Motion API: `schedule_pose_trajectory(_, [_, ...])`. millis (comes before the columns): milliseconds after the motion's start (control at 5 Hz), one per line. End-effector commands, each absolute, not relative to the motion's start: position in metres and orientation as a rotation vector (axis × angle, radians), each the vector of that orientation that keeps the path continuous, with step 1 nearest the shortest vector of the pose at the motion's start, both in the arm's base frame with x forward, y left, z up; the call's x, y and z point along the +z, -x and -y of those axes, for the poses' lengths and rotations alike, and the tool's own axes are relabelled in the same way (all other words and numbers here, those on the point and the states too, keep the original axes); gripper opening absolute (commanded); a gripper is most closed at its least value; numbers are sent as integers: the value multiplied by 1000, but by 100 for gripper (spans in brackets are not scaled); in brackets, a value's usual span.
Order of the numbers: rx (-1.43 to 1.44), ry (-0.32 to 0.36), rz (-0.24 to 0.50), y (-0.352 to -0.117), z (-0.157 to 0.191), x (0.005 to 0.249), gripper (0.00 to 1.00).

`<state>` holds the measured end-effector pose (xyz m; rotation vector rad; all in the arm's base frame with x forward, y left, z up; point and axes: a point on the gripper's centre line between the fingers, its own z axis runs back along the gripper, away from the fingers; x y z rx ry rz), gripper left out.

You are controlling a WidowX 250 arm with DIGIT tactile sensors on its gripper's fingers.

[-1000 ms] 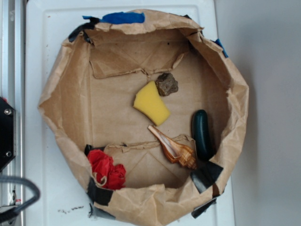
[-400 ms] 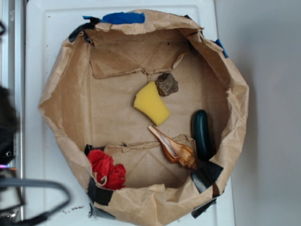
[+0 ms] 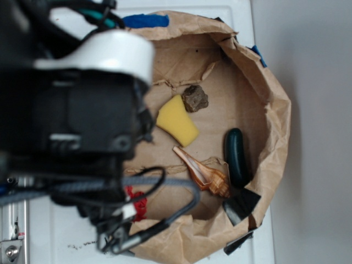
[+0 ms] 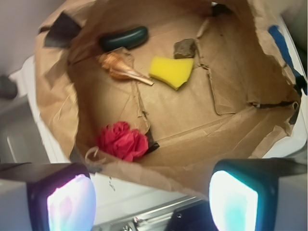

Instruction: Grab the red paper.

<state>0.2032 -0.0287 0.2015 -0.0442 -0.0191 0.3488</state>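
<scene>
wrist view shows my gripper [image 4: 150,196] spread wide and empty, probably above the bag's rim [image 4: 144,169], on approach; next i descend onto the red paper [image 4: 122,140].

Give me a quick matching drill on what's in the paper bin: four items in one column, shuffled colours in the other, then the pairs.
Items:
1. paper wad
2. sponge
3. shell
4. rock

Colours:
A. yellow
B. grey-brown
C. red
D. striped orange-brown

Pairs: 1-C, 2-A, 3-D, 4-B
</scene>
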Motion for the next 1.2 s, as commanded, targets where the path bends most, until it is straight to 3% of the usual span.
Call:
schedule_pose_trajectory(0, [754, 185, 60, -201, 25, 201, 100])
schedule_pose_trajectory(600, [754, 185, 60, -201, 25, 201, 100])
schedule_pose_trajectory(800, [841, 130, 43, -230, 17, 184, 100])
schedule_pose_trajectory(1000, [883, 103, 34, -250, 8, 152, 100])
